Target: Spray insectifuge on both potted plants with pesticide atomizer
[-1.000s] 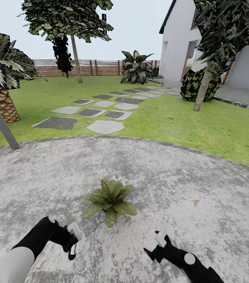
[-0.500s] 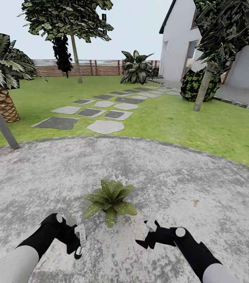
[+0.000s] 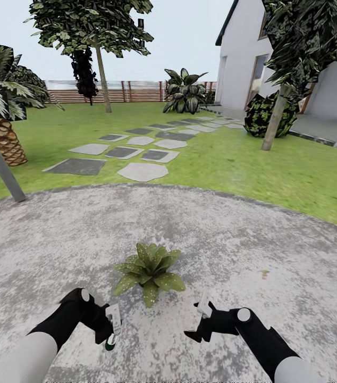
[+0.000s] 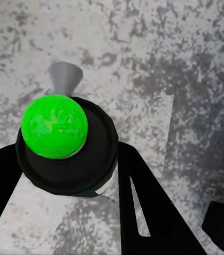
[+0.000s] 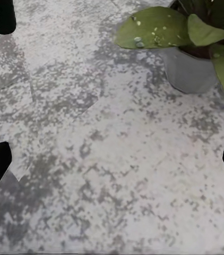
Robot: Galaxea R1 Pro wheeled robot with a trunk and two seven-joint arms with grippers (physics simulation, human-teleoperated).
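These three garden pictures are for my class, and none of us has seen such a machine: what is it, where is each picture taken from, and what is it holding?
It is a simulated two-armed robot on a grey paved patio in a garden. The wide picture comes from a camera on its head, looking down over both arms. The other two come from cameras near each hand. The left hand grips the pesticide atomizer, a slim dark bottle; in the left wrist view its end looks like a bright green ball. The right hand is open and holds nothing. Between the arms stands a broad-leaved potted plant; its grey pot shows in the right wrist view.
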